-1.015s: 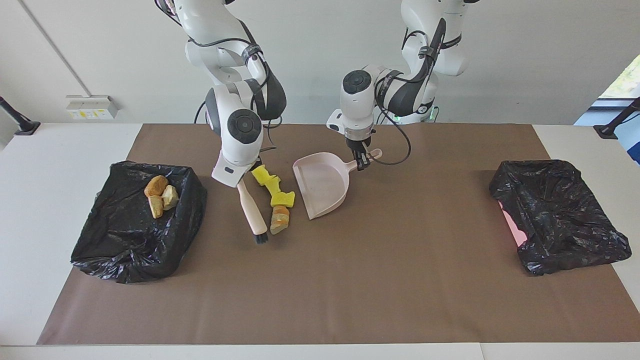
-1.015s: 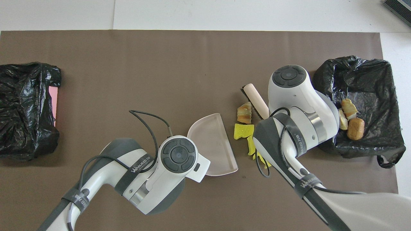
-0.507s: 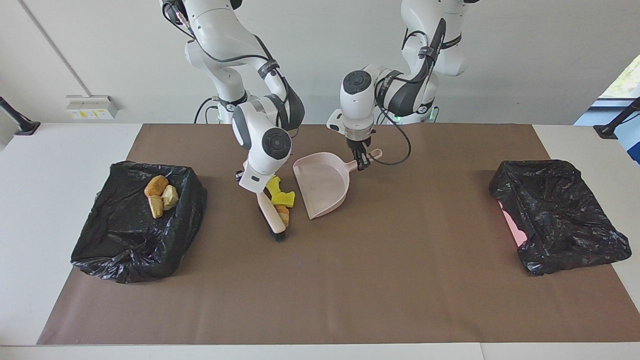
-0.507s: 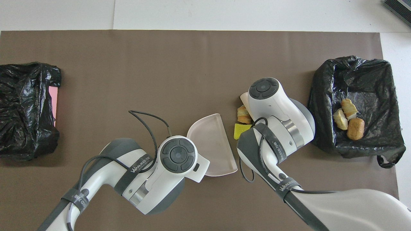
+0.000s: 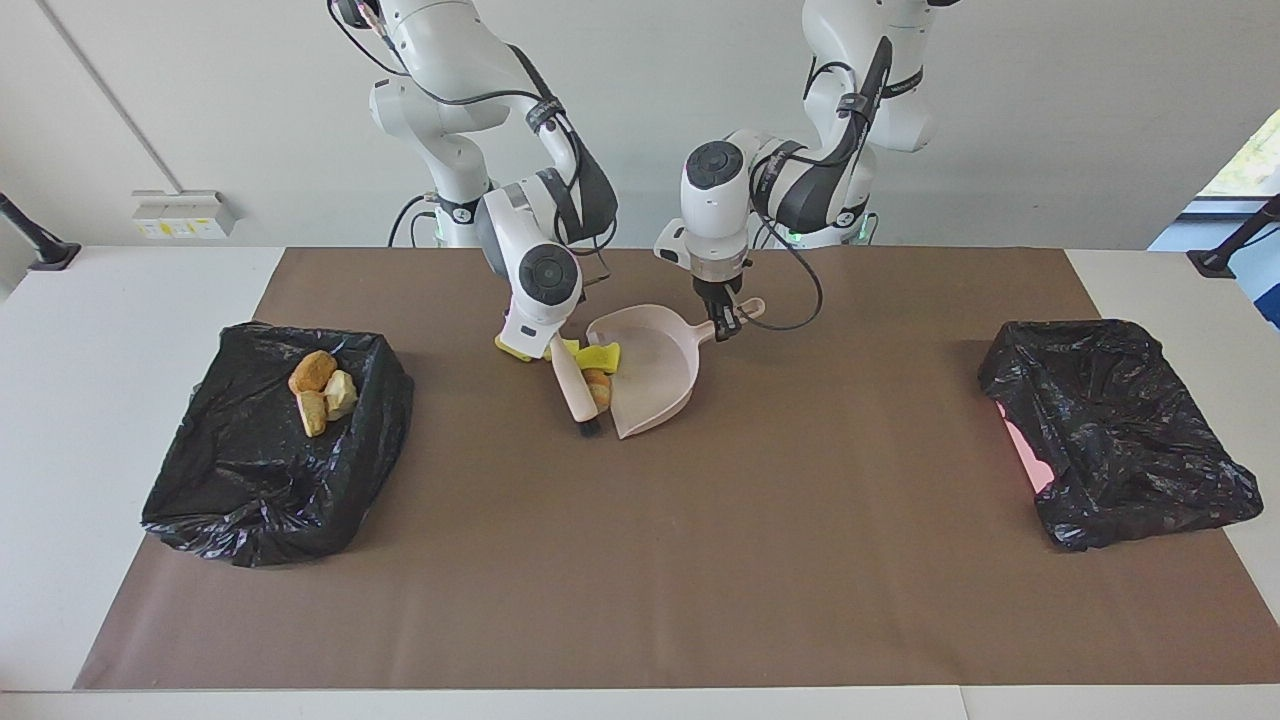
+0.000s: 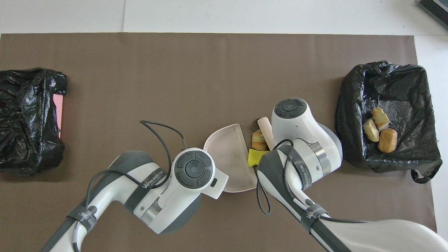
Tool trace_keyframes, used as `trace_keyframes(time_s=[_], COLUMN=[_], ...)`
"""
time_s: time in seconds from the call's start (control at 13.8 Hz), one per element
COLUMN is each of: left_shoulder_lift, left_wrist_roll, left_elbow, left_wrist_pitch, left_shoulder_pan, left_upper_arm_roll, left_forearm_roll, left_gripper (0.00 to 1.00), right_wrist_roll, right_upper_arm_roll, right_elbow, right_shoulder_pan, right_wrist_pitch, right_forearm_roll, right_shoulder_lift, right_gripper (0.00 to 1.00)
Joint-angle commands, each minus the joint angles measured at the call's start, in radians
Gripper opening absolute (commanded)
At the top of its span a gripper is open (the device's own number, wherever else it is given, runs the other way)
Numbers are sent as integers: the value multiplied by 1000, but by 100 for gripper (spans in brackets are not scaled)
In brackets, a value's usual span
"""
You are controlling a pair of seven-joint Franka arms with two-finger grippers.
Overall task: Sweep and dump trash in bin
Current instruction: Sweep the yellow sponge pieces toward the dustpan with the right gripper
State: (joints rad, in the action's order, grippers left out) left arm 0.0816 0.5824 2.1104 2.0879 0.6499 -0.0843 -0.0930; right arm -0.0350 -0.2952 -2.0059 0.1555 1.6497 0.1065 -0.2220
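L gripper (image 5: pixel 724 325) is clamping the handle of the pink dustpan (image 5: pixel 655 385), which is lying flat on the brown mat (image 5: pixel 700 560) at mid-table, its open mouth facing the R arm's end. R gripper (image 5: pixel 548 350) is closed on the handle of a small brush (image 5: pixel 574 393), whose dark bristles are resting on the mat just beside the dustpan's mouth. A yellow chunk (image 5: pixel 598 356) is sitting at the pan's lip, touching it; a tan bread piece (image 5: pixel 598 388) is wedged between brush and pan edge, w/ more yellow (image 5: pixel 512 347) poking out under the R wrist, near the pan on its R-arm side. Three more bread pieces (image 6: pixel 378 130) are lying inside a black-bagged bin (image 5: pixel 270 450), well apart from the dustpan toward the R arm's end. A second black-bagged bin (image 5: pixel 1120 430), pink showing at one side, is sitting well apart from the pan toward the L arm's end.
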Motion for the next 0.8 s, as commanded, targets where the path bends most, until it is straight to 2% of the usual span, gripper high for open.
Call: trace_keyframes(time_s=[0.0,0.07,0.22,0.36,0.51,0.72], left_shoulder_lift=[-34,-34,-36,-40,-43,-55], left_wrist_roll=[11,13,14,16,25,74], left_elbow=[42,42,42,42,43,66], left_wrist_pitch=[20,20,21,15,18,26], left_shoulder_pan=[10,11,16,37,50,51], left_upper_arm_roll=[9,9,9,8,8,8], left_forearm_roll=[-13,-13,-13,-14,-14,-14], left_gripper=[0,0,0,0,0,0], right_wrist_roll=[58,47,-37,-167,-242,-286], right_upper_arm_roll=[-7,-5,1,7,2,-1], right_elbow=[-16,18,87,70,-32,-342], right_shoulder_pan=[-34,-50,-91,-119,-122,-110], right_wrist_pitch=[5,-7,-121,-177,-202,-31], right_forearm_roll=[131,143,124,55,-5,-7], right_shoulder_lift=[21,33,62,125,194,390], right_gripper=[0,0,0,0,0,0])
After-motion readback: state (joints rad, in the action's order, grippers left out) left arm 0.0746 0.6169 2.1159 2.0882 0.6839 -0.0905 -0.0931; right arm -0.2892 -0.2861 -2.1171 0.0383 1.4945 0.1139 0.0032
